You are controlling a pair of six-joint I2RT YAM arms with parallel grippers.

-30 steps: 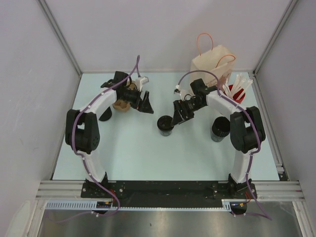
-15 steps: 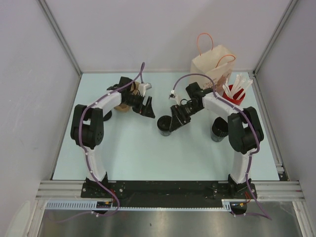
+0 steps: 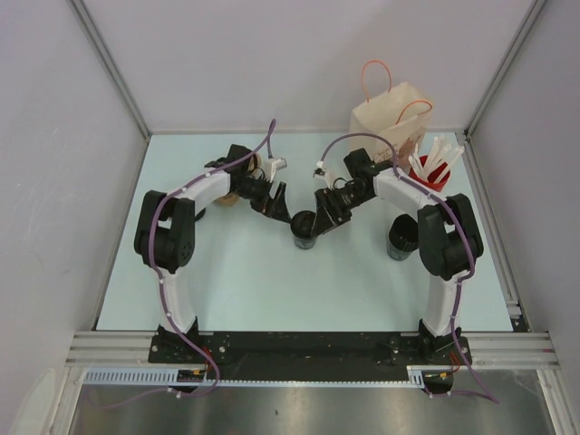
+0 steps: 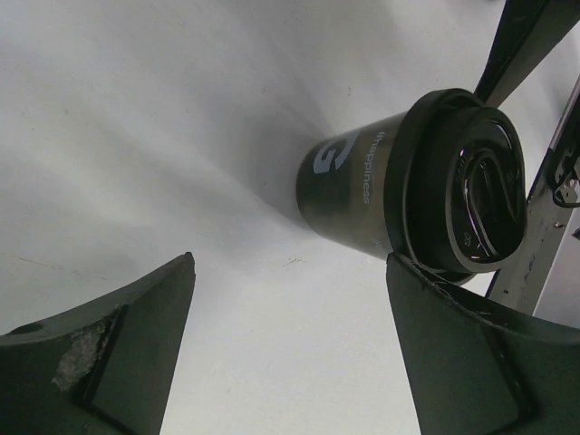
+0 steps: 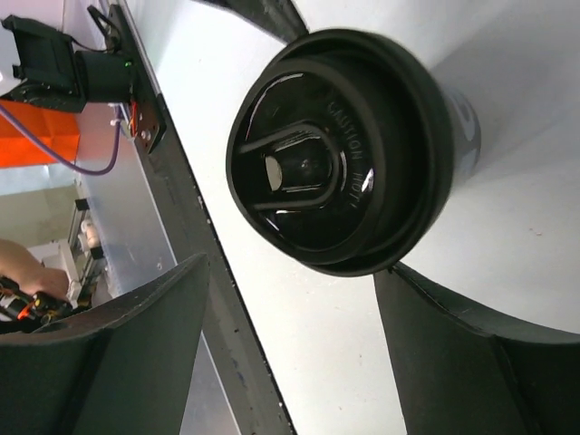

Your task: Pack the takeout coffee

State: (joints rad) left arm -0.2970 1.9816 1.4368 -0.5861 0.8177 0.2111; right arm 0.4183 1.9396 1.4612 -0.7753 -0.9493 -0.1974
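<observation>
The takeout coffee (image 3: 305, 227), a short black cup with a black ringed lid, stands upright mid-table. My left gripper (image 3: 279, 201) is open just to its upper left. My right gripper (image 3: 324, 216) is open just to its upper right. In the left wrist view the cup (image 4: 408, 181) stands beyond my open gripper (image 4: 290, 263), nearer the right finger. In the right wrist view the cup's lid (image 5: 349, 149) fills the space just past my open gripper (image 5: 292, 267). The right finger (image 5: 453, 344) sits close under the lid's rim. Neither gripper holds anything.
A paper bag (image 3: 391, 116) with orange handles stands open at the back right. A red cup of white sticks (image 3: 433, 168) is beside it. Another black cup (image 3: 401, 237) stands by the right arm. A brown object (image 3: 225, 192) lies behind the left arm.
My left gripper has swung right and come up to the coffee cup. My right gripper has shifted slightly left, closer over the cup. The cup has not moved.
</observation>
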